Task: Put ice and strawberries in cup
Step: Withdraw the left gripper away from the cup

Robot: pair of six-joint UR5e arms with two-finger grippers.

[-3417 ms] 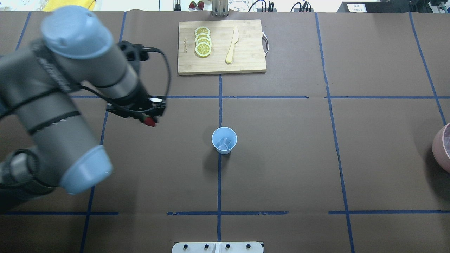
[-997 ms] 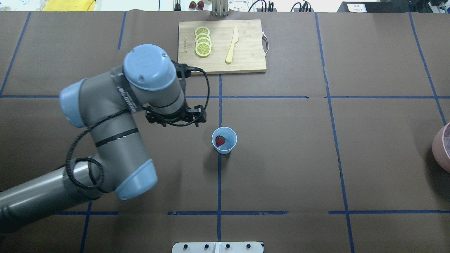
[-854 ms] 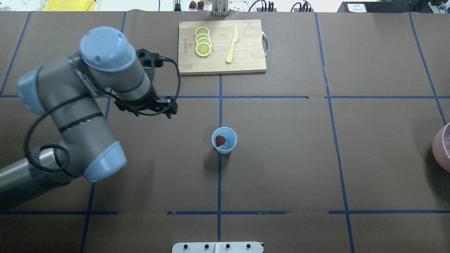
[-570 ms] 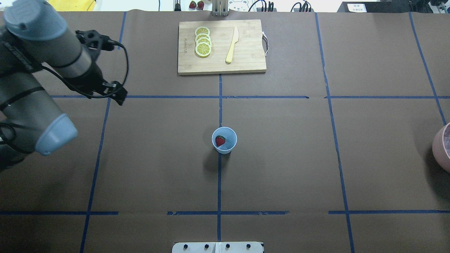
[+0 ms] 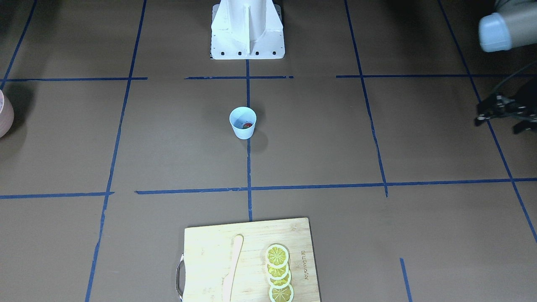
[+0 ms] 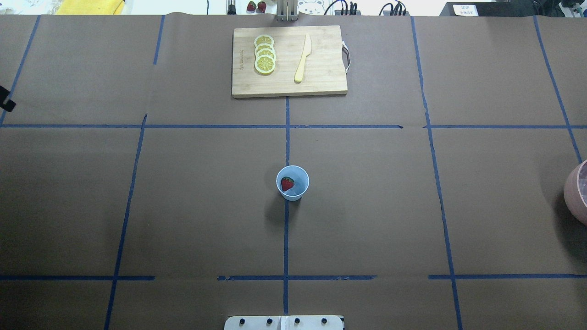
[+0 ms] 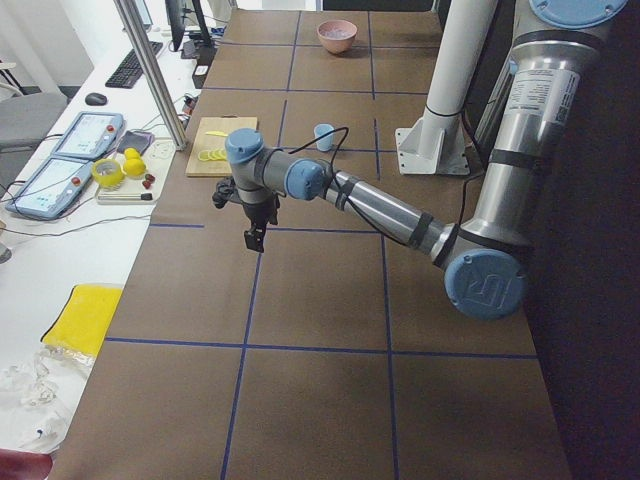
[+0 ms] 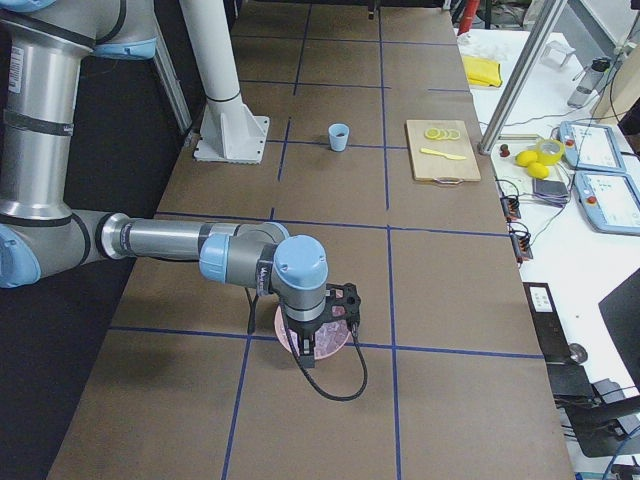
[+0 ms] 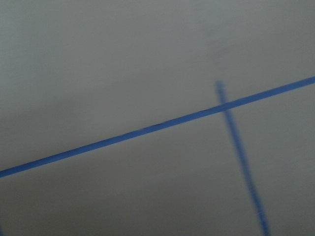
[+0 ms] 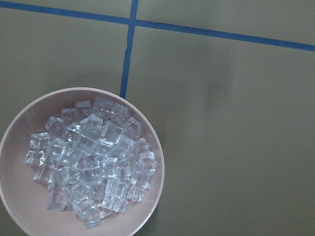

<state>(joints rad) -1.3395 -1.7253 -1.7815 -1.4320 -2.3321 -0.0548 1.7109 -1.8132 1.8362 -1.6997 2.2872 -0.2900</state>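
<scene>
The light-blue cup point(image 6: 292, 183) point(image 5: 243, 122) stands upright at the table's centre with a red strawberry point(image 6: 287, 184) point(image 5: 248, 125) inside. Whether ice lies under the berry I cannot tell. More ice point(image 10: 93, 167) fills the pink bowl point(image 10: 158, 162) point(image 6: 578, 192) at the table's right edge. My left gripper point(image 5: 499, 121) point(image 7: 255, 240) hovers far to the cup's left, open and empty. My right gripper point(image 8: 340, 305) hangs over the pink bowl; it shows only in the exterior right view, open and empty.
A wooden cutting board point(image 6: 321, 78) point(image 5: 209, 251) with lemon slices point(image 6: 265, 55) and a pale knife point(image 6: 303, 58) lies at the far side. Two spare berries point(image 6: 256, 6) sit beyond the table's far edge. The robot's base plate point(image 5: 247, 52) is on the near side of the cup.
My left arm carried the strawberry over the cup, let it go there, then swung away left, almost out of the overhead view. The berry now rests in the cup.
</scene>
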